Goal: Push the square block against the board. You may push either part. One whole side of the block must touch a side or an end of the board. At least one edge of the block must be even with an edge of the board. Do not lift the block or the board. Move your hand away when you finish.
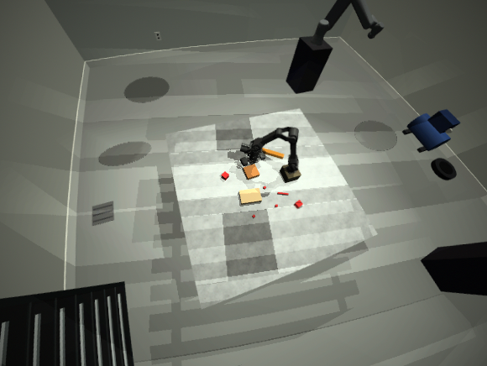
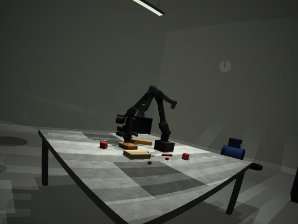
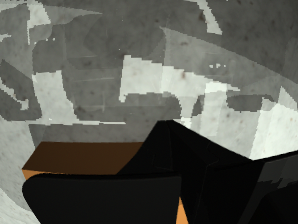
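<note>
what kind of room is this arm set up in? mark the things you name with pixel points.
Likely a workshop or robot lab: a blue cylindrical tank [image 1: 428, 131] [image 2: 233, 152], probably a compressor, on the floor, a second grey arm on a black box pedestal [image 1: 308, 67] [image 2: 144, 126], and a hanging strip light [image 2: 149, 7].

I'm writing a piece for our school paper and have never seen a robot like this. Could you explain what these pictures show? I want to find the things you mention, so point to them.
One black jointed arm stands on a table [image 1: 248, 294] [image 2: 103, 180]. Its tool [image 1: 250, 163] [image 2: 126, 141], two fingers pressed shut, holds nothing. The top picture looks down from above; the exterior one looks across from beside the table; the wrist one looks past the fingers.

On the table lie an orange square block [image 1: 251, 171] [image 2: 128, 146] [image 3: 82, 156], a pale yellow board [image 1: 250, 196] [image 2: 137, 154], an orange bar [image 1: 274, 154] [image 2: 142, 142] and several small red pieces. Block and board are apart, with the tool close behind the block.
</note>
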Robot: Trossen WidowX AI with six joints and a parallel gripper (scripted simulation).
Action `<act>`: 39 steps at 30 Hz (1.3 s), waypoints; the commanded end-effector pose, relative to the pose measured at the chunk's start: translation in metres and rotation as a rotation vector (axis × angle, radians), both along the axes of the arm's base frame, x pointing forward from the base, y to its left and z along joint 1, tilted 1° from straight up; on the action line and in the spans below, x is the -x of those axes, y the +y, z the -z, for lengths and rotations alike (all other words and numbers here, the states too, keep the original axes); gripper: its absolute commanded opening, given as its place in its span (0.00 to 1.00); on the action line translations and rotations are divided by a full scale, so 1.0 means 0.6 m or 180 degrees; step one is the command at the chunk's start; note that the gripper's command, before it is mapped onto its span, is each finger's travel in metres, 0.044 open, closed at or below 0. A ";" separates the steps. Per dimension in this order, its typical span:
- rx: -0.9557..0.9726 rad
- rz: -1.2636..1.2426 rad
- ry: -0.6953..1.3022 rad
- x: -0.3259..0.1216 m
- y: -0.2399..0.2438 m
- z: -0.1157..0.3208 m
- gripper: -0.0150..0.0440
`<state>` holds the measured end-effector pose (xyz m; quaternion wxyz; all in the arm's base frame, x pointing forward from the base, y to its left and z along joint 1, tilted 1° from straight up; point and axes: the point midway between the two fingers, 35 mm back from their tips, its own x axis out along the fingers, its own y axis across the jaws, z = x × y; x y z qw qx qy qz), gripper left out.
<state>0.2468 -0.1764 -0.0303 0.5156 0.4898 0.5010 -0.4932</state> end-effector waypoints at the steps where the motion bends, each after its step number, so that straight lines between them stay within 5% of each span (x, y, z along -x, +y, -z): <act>1: -0.0034 -0.0002 0.0021 0.003 0.013 0.004 0.25; 39: -0.0044 -0.0002 0.0019 -0.005 0.065 0.005 0.25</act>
